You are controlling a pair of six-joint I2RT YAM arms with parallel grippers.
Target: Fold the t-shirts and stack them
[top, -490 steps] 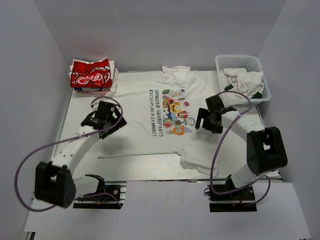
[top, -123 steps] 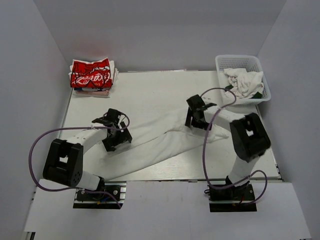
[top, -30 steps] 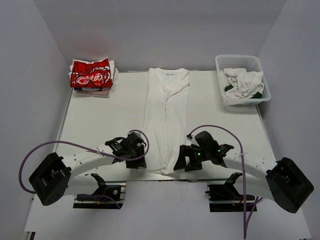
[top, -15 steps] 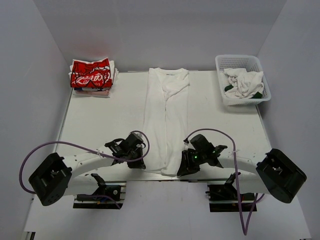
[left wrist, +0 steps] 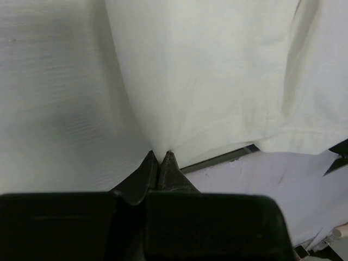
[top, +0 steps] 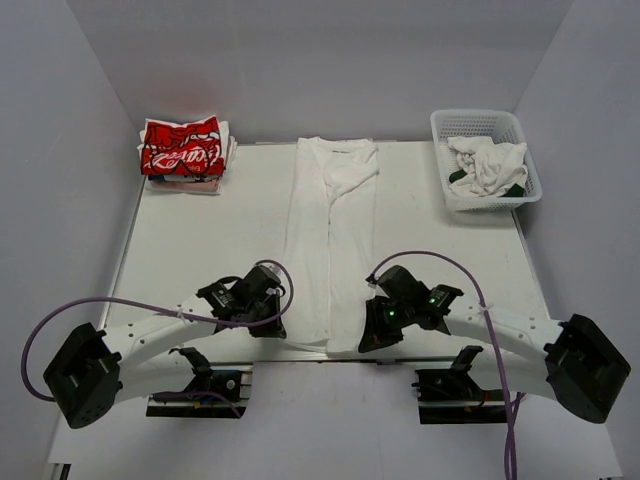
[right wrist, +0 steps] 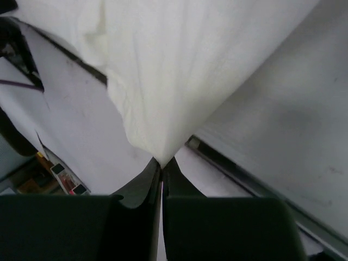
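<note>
White t-shirt (top: 330, 240) folded into long strip, red t-shirt (top: 180, 147) folded far-left

Red t-shirt (top: 180, 148), far left of white t-shirt (top: 330, 230), level with its far end: white looping script across red cloth, creased, too small and distorted to read letter by letter. White t-shirt: folded to long strip, plain face up, no lettering legible. Both wrist views: plain white cloth, nothing readable. Basket (top: 487, 202), right of white t-shirt: no legible label. No other readable text, number or sign.

L fingers (left wrist: 143, 173), R fingers (right wrist: 145, 180) both pinched shut.
</note>
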